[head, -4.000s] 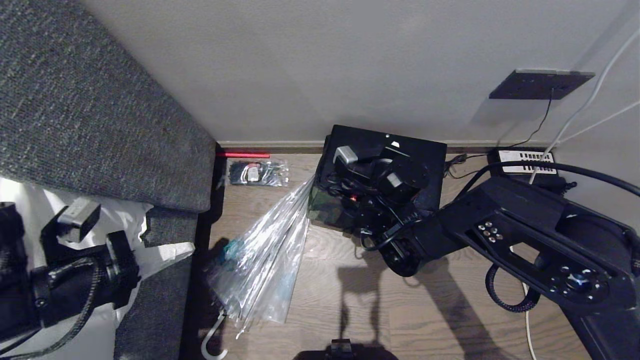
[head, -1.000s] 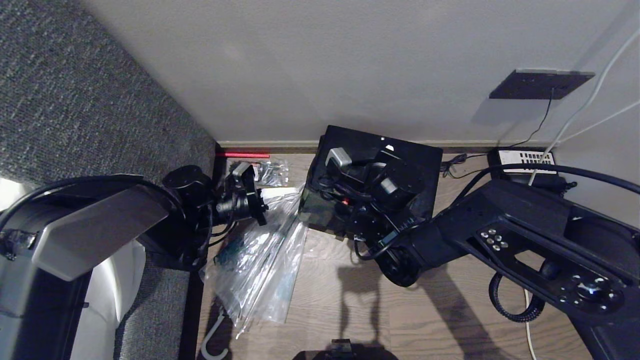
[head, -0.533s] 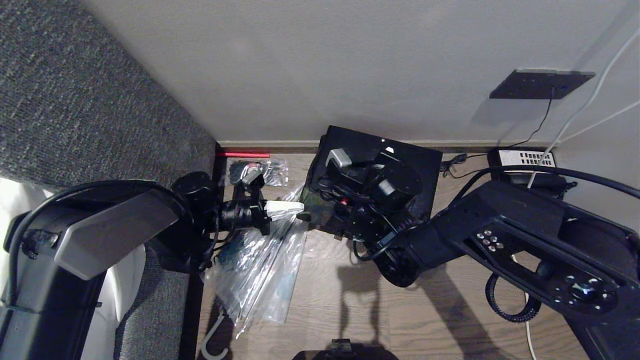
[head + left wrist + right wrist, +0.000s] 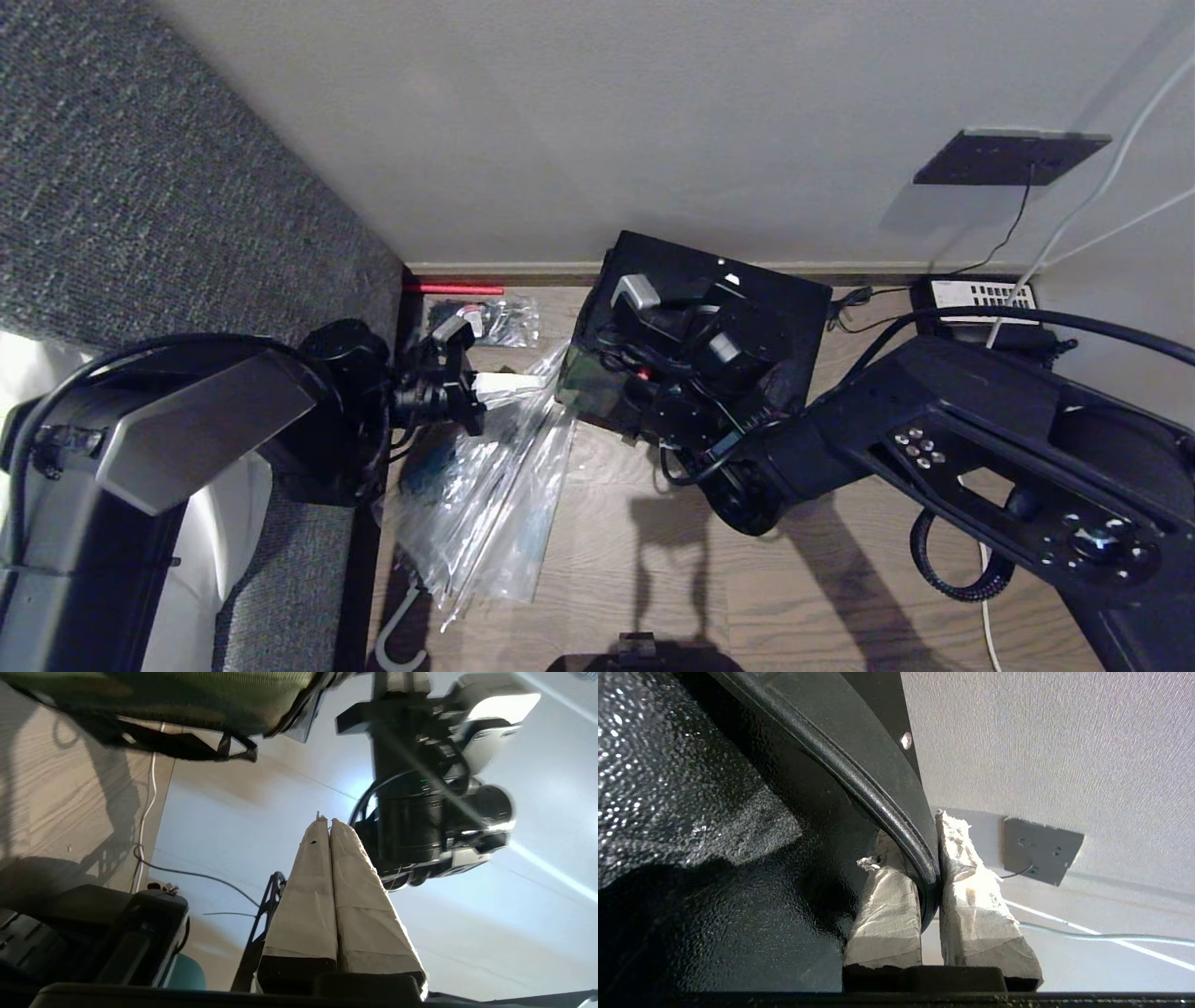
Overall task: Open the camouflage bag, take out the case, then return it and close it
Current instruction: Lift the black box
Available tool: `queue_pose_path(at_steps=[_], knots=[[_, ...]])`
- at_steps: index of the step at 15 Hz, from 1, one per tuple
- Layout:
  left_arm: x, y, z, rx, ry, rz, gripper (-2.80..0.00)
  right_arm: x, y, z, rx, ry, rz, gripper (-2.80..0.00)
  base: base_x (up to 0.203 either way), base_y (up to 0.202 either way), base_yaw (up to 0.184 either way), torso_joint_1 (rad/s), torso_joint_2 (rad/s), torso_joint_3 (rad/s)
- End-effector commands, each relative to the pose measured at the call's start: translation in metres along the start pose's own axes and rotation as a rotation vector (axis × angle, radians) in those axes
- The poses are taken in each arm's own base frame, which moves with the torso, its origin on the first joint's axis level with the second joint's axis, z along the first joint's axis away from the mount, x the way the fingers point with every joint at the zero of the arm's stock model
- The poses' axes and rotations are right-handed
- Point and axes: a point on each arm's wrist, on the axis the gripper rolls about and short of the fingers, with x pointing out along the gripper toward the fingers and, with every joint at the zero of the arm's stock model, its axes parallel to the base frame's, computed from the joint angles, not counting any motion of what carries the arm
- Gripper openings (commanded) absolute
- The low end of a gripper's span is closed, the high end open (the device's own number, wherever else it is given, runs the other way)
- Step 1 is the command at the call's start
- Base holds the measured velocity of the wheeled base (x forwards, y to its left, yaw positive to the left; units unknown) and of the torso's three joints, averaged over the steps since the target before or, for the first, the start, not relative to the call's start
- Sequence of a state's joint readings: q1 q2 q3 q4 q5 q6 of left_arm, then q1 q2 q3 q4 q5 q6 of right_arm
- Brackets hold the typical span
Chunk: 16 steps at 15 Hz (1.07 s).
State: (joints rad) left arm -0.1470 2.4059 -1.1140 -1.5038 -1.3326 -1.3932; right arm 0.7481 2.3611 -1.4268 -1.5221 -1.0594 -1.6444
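The camouflage bag (image 4: 590, 387) sits on the wooden floor against the wall, with its green panel facing left and a black flap (image 4: 784, 289) raised behind it. In the right wrist view my right gripper (image 4: 915, 826) is shut on the flap's black piped edge (image 4: 878, 798). Its wrist (image 4: 709, 345) covers the bag's middle in the head view. My left gripper (image 4: 537, 381) points at the bag's left side, a short way off. It is shut and empty (image 4: 327, 821). The bag's green fabric (image 4: 187, 695) shows beyond it. I cannot pick out the case.
A clear plastic-wrapped umbrella (image 4: 495, 485) lies on the floor under my left gripper. A grey sofa (image 4: 140, 215) fills the left. A small plastic packet (image 4: 495, 322) and a red stick (image 4: 453, 289) lie by the skirting. A power strip (image 4: 980, 299) and cables are at the right.
My left arm has swung in from the far left over the sofa to beside the bag, then drawn back slightly leftward. The right gripper has kept its hold; the bag shifted a little.
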Motion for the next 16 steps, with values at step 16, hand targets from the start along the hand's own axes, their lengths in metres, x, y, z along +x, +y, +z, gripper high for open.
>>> queue_pose_path(at_steps=[16], knots=[[0.02,0.033,-0.001,0.09,0.059,-0.019,-2.8,0.002,-0.011,0.0,0.04,0.033,-0.014,-2.8,0.0,0.0,0.0,0.0,0.0,0.0]])
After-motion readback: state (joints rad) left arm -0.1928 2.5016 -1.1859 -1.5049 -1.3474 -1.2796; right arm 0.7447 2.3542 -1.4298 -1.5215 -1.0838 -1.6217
